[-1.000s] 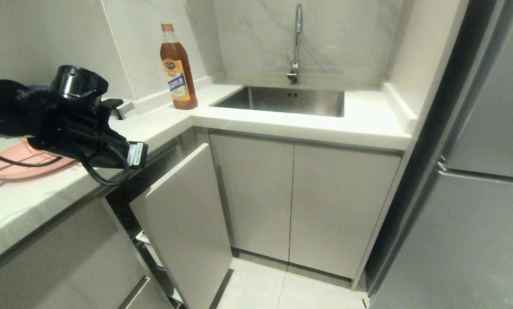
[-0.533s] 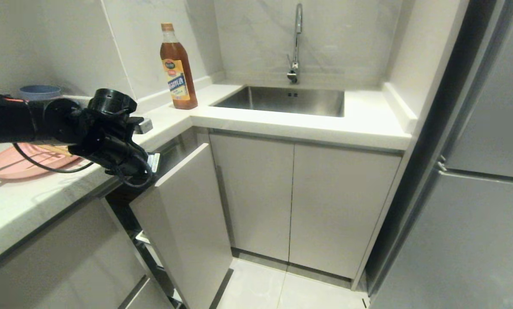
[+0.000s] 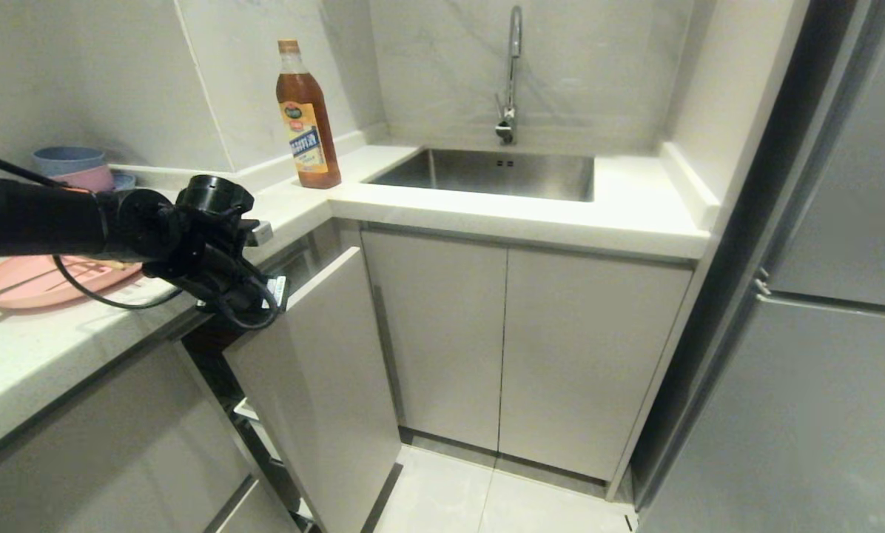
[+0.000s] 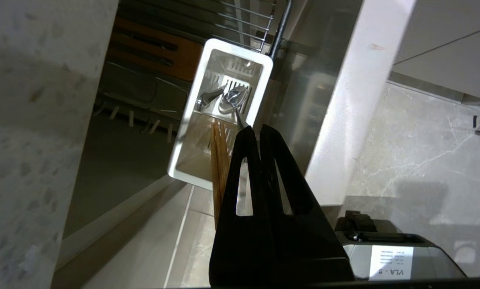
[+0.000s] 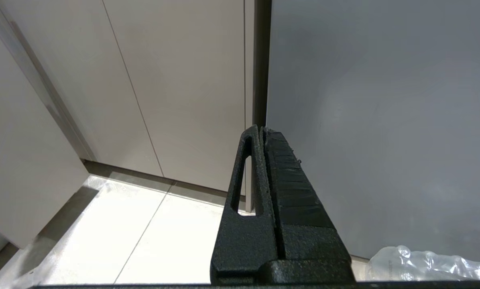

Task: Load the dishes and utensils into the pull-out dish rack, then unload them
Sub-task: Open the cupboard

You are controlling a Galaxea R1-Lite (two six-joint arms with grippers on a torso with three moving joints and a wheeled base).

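White desk (image 3: 58, 348) fills the head view's left; at its edge the left hand (image 4: 258, 132), fingers together, is empty over the utensil caddy (image 4: 192, 158) holding chopsticks (image 4: 220, 160).

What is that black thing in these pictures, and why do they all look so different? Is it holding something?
The black thing is a robot's arm. The robot has two arms, each ending in a gripper that pinches like two fingers. The wide kitchen picture comes from a camera on its head. The other two come from cameras on its wrists, looking along the fingers.

On the counter lie a pink plate, some stacked bowls and a brown bottle, next to a sink.

The left gripper is pinched shut and empty, right over the white caddy of the pulled-out dish rack. Wooden chopsticks show there too.

The right gripper is shut and empty, down near the floor.
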